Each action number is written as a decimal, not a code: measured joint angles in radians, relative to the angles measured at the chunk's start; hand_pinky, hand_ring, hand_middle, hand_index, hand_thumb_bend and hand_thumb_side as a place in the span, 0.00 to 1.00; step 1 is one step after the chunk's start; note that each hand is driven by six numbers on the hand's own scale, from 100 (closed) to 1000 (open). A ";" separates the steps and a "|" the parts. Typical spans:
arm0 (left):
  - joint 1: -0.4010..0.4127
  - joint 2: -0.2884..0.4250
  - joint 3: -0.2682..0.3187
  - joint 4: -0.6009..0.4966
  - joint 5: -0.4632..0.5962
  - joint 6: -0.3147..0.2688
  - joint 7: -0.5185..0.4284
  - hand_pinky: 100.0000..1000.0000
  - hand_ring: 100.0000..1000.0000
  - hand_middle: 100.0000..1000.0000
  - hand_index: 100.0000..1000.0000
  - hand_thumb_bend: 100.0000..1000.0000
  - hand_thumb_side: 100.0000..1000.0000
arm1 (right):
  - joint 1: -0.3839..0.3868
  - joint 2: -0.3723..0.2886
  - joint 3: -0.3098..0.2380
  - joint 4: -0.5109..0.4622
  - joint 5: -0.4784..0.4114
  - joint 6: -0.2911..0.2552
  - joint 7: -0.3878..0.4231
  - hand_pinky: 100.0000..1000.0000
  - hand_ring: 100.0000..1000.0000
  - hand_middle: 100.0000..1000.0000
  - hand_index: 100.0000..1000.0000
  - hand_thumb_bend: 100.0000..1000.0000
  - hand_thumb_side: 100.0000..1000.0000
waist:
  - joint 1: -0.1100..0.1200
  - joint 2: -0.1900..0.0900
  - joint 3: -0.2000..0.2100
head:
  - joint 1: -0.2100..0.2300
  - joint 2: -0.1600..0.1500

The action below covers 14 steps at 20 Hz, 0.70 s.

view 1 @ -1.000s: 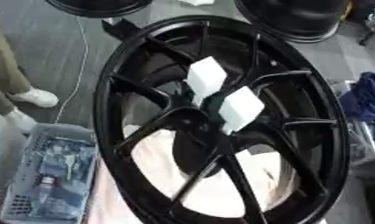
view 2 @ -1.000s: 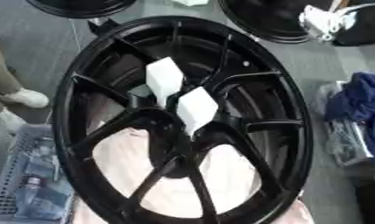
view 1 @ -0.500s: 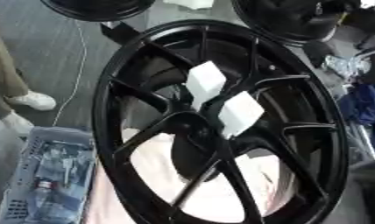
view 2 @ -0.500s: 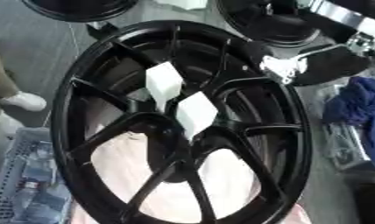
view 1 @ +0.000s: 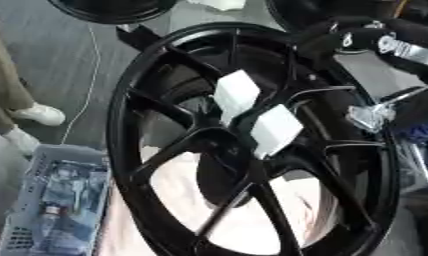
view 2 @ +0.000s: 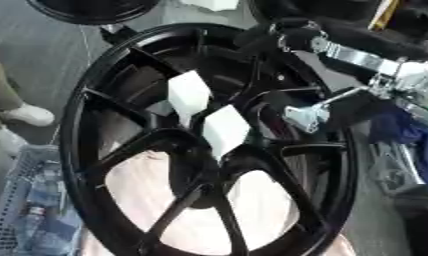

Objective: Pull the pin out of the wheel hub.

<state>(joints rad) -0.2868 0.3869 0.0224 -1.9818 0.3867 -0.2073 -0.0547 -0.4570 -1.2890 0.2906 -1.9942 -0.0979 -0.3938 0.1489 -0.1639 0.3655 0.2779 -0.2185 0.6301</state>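
A large black spoked wheel (view 1: 165,70) fills both views, lying tilted on a pale pink cloth (view 1: 178,192). Two white wedge-shaped pieces stick up near its hub (view 1: 239,157): one (view 1: 237,94) above, the other (view 1: 275,129) just below and right of it. My right arm reaches in from the upper right across the rim. My right hand (view 2: 286,36) is a dark shape over the rim's upper right part, apart from both white pieces. A silver part (view 2: 307,116) of the arm hangs right of the lower white piece. My left hand is in neither view.
A grey basket (view 1: 25,165) with bottles stands at the lower left. A person's shoe (view 1: 41,114) and trouser leg are on the floor at the left. Other black wheels (view 1: 112,9) lie at the top. Blue cloth (view 2: 401,131) lies at the right.
My right arm has come in from the upper right and now lies across the rim's upper right. The white pieces have not moved on the wheel.
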 measured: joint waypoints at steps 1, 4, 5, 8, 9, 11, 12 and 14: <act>0.000 0.000 0.000 0.000 0.000 0.000 0.000 0.79 0.62 0.48 0.71 0.00 0.64 | -0.003 0.000 0.000 0.000 0.007 -0.002 0.013 0.70 0.93 0.88 0.87 0.10 0.00 | 0.000 0.000 0.001 | 0.000 0.000; 0.000 0.000 0.000 0.000 0.001 0.001 0.000 0.79 0.62 0.48 0.71 0.00 0.64 | -0.008 0.003 0.010 0.000 0.035 -0.002 0.058 0.70 0.92 0.87 0.86 0.14 0.00 | -0.004 0.000 0.004 | 0.000 0.001; 0.000 0.000 0.000 0.000 0.001 0.001 0.000 0.79 0.62 0.48 0.71 0.00 0.64 | -0.009 0.006 0.012 0.000 0.044 0.000 0.072 0.70 0.92 0.85 0.86 0.19 0.00 | -0.004 0.000 0.004 | 0.000 0.002; 0.000 -0.002 0.000 0.000 0.001 0.004 0.001 0.79 0.62 0.48 0.71 0.00 0.65 | -0.018 0.015 0.020 0.000 0.069 0.013 0.106 0.70 0.92 0.84 0.86 0.23 0.00 | -0.005 0.001 0.005 | 0.002 0.009; 0.000 -0.004 0.000 0.000 0.001 0.005 0.002 0.79 0.62 0.48 0.71 0.00 0.65 | -0.022 0.018 0.023 0.000 0.075 0.018 0.114 0.70 0.92 0.84 0.86 0.23 0.00 | -0.006 0.003 0.006 | 0.003 0.011; 0.000 -0.008 0.000 0.000 0.001 0.008 0.000 0.79 0.62 0.48 0.71 0.00 0.65 | -0.028 0.023 0.027 0.000 0.085 0.027 0.126 0.70 0.92 0.84 0.87 0.23 0.00 | -0.010 0.005 0.007 | 0.006 0.020; 0.000 -0.009 0.000 0.000 0.001 0.010 -0.001 0.79 0.62 0.48 0.71 0.00 0.65 | -0.029 0.027 0.028 0.000 0.086 0.031 0.130 0.71 0.92 0.84 0.87 0.24 0.00 | -0.011 0.005 0.007 | 0.006 0.024; 0.000 -0.009 0.000 0.000 0.000 0.013 0.000 0.79 0.62 0.48 0.71 0.00 0.65 | -0.039 0.029 0.025 0.000 0.086 0.038 0.142 0.70 0.93 0.84 0.88 0.24 0.00 | -0.012 0.005 0.007 | 0.009 0.028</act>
<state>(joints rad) -0.2867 0.3783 0.0225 -1.9818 0.3871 -0.1946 -0.0552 -0.4961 -1.2601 0.3159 -1.9941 -0.0122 -0.3553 0.2909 -0.1760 0.3708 0.2853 -0.2099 0.6583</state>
